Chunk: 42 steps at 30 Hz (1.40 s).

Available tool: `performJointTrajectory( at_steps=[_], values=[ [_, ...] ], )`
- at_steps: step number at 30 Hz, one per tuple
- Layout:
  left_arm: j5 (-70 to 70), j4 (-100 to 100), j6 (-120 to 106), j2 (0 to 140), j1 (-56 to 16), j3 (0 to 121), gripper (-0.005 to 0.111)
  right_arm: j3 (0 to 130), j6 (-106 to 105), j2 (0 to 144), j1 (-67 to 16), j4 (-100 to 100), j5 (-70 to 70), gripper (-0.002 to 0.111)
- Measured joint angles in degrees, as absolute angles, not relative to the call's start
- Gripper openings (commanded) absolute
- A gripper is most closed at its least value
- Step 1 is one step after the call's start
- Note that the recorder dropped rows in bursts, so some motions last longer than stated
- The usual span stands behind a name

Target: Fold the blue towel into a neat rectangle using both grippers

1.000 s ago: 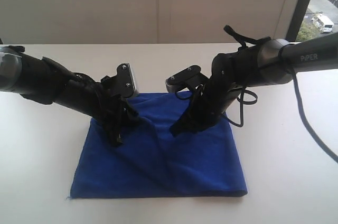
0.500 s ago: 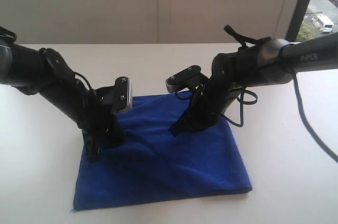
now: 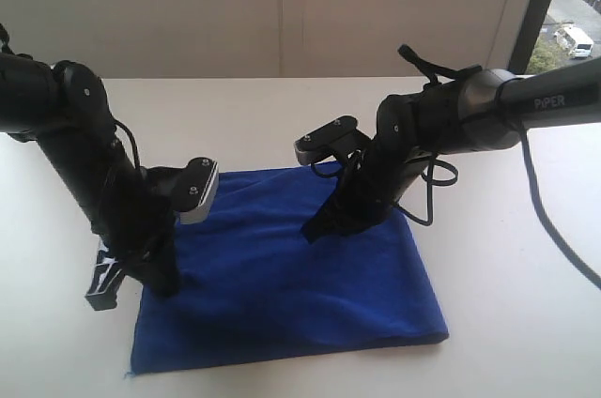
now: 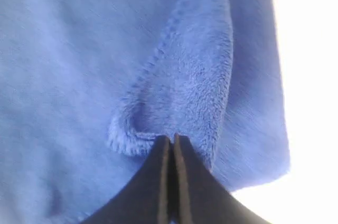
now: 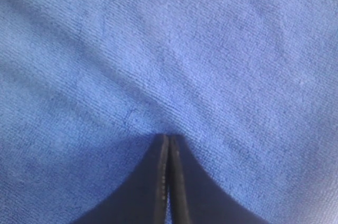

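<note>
The left gripper (image 4: pixel 170 147) has swung out from the middle of the deep royal-blue terry towel (image 3: pixel 300 276) to its left-hand edge. It now sits low there, close to the near left corner. Its black fingers are pressed together, and the left wrist view shows a curled flap of hemmed edge bunched right at their tips, so I take it to be pinching that flap. As the arm travelled, the diagonal ridge that ran across the cloth a second ago was pulled flat and the left side stretched outward. The near right corner has crept slightly outward too.

The right gripper (image 5: pixel 168 145) has not moved. Its fingers are closed, tips down on the towel's far middle, with faint creases running towards them. I cannot tell whether any cloth is caught between them or they only press down. It seems to be acting as an anchor while the other arm tugs the layer smooth. The towel lies as a fairly tidy rectangle on the white table (image 3: pixel 507 257), so this looks like late straightening.

Nothing else rests on the table. A loop of black cable (image 3: pixel 430 193) hangs from the right arm, in line with the far right part of the cloth, and might brush it. Behind are a pale wall and a window showing a white van (image 3: pixel 574 39).
</note>
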<state>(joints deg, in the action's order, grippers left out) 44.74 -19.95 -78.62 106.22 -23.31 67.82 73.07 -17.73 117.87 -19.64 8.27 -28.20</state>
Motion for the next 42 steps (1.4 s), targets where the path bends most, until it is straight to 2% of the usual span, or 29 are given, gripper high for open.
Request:
performJointTrajectory(
  at_steps=[12, 14, 20, 22, 25, 30, 42],
  values=[
    [53.77, -16.65, -74.28, 106.22, -23.31, 67.82, 0.001, 73.07, -17.73, 117.87, -19.64, 8.27, -28.2, 0.0],
    [53.89, -16.65, -73.13, 106.22, -23.31, 67.82, 0.01, 73.07, -17.73, 117.87, -19.64, 8.27, -28.2, 0.0],
    [54.67, -15.74, -72.03, 106.22, -23.31, 67.82, 0.051, 73.07, -17.73, 117.87, -19.64, 8.27, -28.2, 0.0],
    [54.8, -15.52, -71.62, 106.22, -23.31, 67.82, 0.056, 73.07, -17.73, 117.87, -19.64, 8.27, -28.2, 0.0],
    [54.38, -15.52, -71.34, 106.22, -23.31, 67.82, 0.055, 73.07, -17.73, 117.87, -19.64, 8.27, -28.2, 0.0],
    [49.0, -18.7, -70.82, 106.22, -23.31, 67.82, 0.044, 73.07, -17.73, 117.87, -19.64, 8.27, -28.2, 0.0],
    [39.2, -21.36, -70.82, 106.22, -23.39, 67.82, 0.044, 73.07, -17.73, 117.87, -19.64, 8.27, -28.2, 0.0]
  ],
)
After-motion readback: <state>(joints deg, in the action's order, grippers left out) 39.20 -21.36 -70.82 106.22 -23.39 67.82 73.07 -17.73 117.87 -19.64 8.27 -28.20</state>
